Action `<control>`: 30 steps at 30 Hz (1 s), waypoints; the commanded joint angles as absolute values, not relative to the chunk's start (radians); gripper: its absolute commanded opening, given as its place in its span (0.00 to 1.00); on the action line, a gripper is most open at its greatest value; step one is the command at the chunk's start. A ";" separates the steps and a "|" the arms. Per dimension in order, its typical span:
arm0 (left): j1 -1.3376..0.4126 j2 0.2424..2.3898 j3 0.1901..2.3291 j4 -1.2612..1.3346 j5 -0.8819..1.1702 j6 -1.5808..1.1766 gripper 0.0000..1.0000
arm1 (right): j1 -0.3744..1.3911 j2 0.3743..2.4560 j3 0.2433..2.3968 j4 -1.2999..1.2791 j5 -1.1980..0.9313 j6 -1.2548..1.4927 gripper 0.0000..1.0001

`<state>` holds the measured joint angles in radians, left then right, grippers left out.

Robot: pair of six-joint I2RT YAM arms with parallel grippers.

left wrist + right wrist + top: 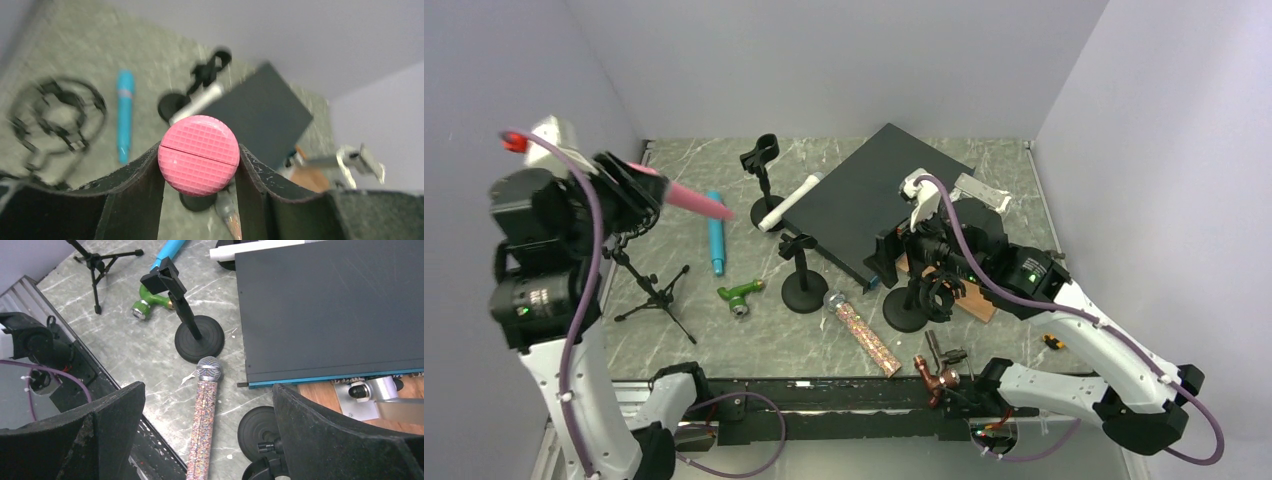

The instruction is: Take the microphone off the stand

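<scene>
Left fingers (pixel 132 195) pinch pink microphone (pixel 696 200) at upper left of frame, high above tripod stand (pixel 652 290), apart from it; judged freed. Right fingers (pixel 330 430) spread, idle over bench (pixel 724 340).

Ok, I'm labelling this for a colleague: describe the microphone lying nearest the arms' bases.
Find the big black board. Just off its near corner, beside a round-based stand, lies the microphone. Unlike the plain blue microphone and white microphone, its handle is glitter-covered, with a silver mesh head.
</scene>
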<state>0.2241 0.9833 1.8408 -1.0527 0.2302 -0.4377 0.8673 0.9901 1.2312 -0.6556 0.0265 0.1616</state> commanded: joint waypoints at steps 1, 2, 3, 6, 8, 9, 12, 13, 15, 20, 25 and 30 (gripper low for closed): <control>0.206 0.844 1.487 -0.931 0.417 -0.597 0.00 | 0.866 0.938 1.243 -0.638 0.057 0.209 1.00; 0.192 0.800 1.426 -0.933 0.381 -0.613 0.00 | 0.865 0.933 1.238 -0.639 0.059 0.218 1.00; 0.178 0.761 1.360 -0.939 0.357 -0.650 0.00 | 0.865 0.928 1.234 -0.640 0.062 0.228 1.00; 0.101 0.636 1.138 -0.903 0.324 -0.794 0.00 | 0.866 0.918 1.221 -0.639 0.067 0.262 1.00; 0.017 0.551 1.011 -0.882 0.252 -0.888 0.00 | 0.865 0.913 1.213 -0.630 0.067 0.281 1.00; -0.034 0.516 0.958 -0.877 0.215 -0.924 0.00 | 0.865 0.915 1.213 -0.628 0.067 0.288 1.00; -0.120 0.483 0.831 -0.829 0.203 -0.985 0.00 | 0.865 0.926 1.221 -0.632 0.060 0.304 1.00; -0.146 0.497 0.804 -0.808 0.210 -0.991 0.00 | 0.866 0.928 1.222 -0.632 0.058 0.309 1.00; -0.218 0.558 0.778 -0.802 0.160 -0.991 0.00 | 0.866 0.930 1.218 -0.629 0.051 0.320 1.00; -0.330 0.663 0.669 -0.701 0.106 -1.056 0.00 | 0.864 0.928 1.224 -0.636 0.051 0.343 1.00; -0.365 0.733 0.525 -0.512 0.164 -1.149 0.00 | 0.865 0.909 1.226 -0.655 0.078 0.346 1.00; -0.370 0.859 0.510 -0.435 0.202 -1.116 0.00 | 0.865 0.887 1.203 -0.647 0.093 0.359 1.00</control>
